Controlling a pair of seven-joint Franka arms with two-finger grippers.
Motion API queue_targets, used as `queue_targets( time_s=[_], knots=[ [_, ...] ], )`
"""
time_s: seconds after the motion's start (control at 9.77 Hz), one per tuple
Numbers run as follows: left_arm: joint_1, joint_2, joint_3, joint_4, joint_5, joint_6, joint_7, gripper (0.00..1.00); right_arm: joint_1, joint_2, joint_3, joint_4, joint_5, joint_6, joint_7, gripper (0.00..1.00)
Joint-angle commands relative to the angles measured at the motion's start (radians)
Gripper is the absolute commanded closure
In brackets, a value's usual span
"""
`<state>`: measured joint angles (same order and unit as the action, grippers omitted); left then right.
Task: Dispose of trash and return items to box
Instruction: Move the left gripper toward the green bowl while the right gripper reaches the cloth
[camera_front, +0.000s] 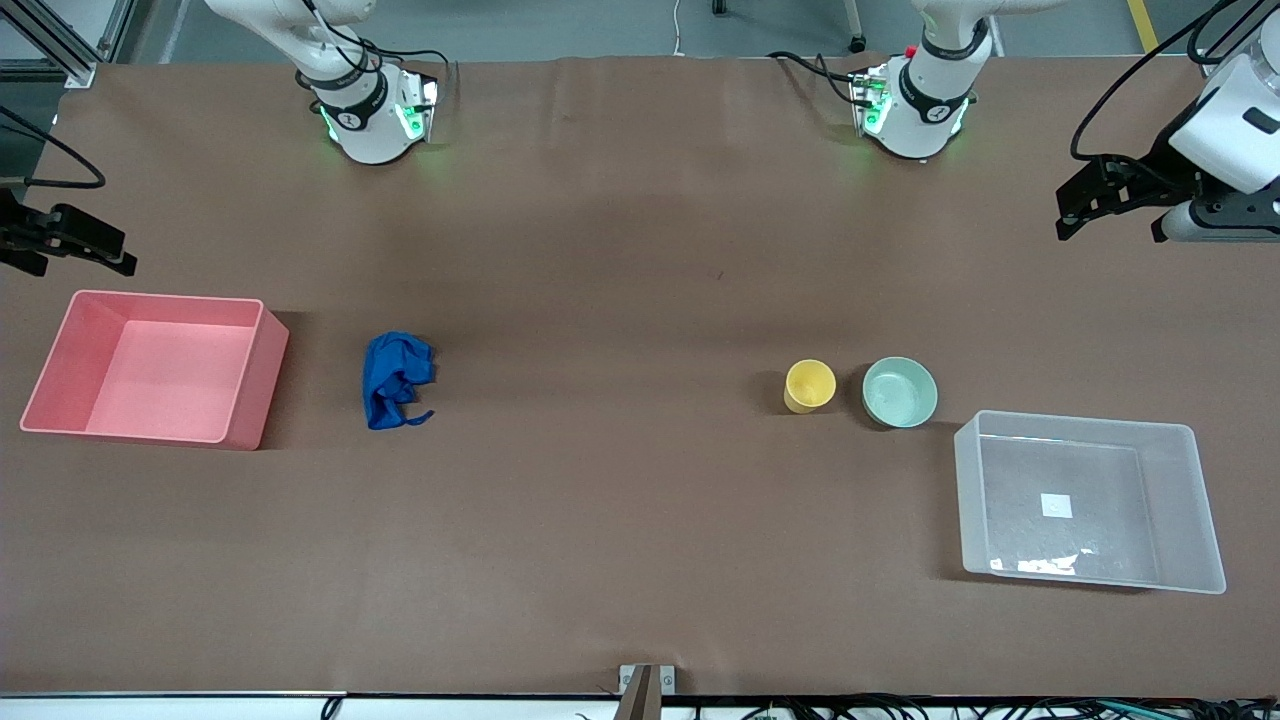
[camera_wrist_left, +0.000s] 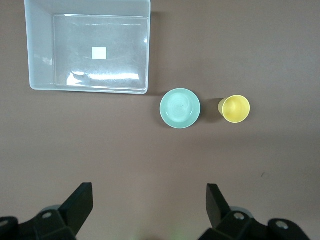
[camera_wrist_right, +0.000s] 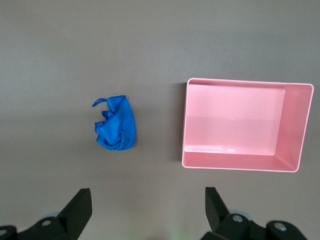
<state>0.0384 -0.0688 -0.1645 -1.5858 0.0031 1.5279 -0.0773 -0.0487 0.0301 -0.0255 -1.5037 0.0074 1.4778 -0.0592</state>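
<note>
The blue cloth wad (camera_front: 397, 379) lies crumpled on the brown tabletop (camera_front: 620, 480), near the pink bin (camera_front: 156, 367) at the right arm's end. Toward the left arm's end, the yellow cup (camera_front: 809, 385) stands upright just beside the mint-green bowl (camera_front: 899, 392) (apart, it seems, though the gap is slight), with the clear box (camera_front: 1089, 500) near the bowl and nearer the front camera. The right pincer (camera_wrist_right: 147, 210) hangs with fingers apart over the tabletop by the pink bin; the left pincer (camera_wrist_left: 150, 207), also spread wide, hangs over the tabletop at its own end.
</note>
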Motion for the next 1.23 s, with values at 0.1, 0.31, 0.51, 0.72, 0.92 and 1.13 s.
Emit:
queue_targets(
  time_s=[0.1,0.31,0.51,0.72,0.92,1.13],
  knots=[
    [0.008,0.018,0.003,-0.002,-0.002,-0.012,0.008,0.0,-0.006,-0.021,0.004,-0.016,0.011,-0.004,0.001,0.0],
    [0.008,0.046,0.008,0.021,0.002,-0.012,0.011,0.0,-0.006,-0.021,0.004,-0.016,0.011,-0.004,0.001,0.0],
    [0.006,0.07,0.01,0.018,0.002,-0.012,0.011,0.0,-0.006,-0.021,0.004,-0.016,0.011,-0.004,0.001,0.0],
    [0.008,0.09,0.011,0.01,0.005,0.0,-0.001,0.0,-0.006,-0.021,0.004,-0.016,0.011,-0.004,0.002,0.0],
    [0.005,0.101,0.013,-0.005,0.006,0.023,-0.015,0.0,-0.006,-0.021,0.004,-0.016,0.011,-0.004,0.002,0.0],
    [0.006,0.101,0.013,-0.038,0.006,0.06,-0.016,0.0,-0.005,-0.021,0.004,-0.018,0.011,-0.004,0.004,0.0]
  ],
)
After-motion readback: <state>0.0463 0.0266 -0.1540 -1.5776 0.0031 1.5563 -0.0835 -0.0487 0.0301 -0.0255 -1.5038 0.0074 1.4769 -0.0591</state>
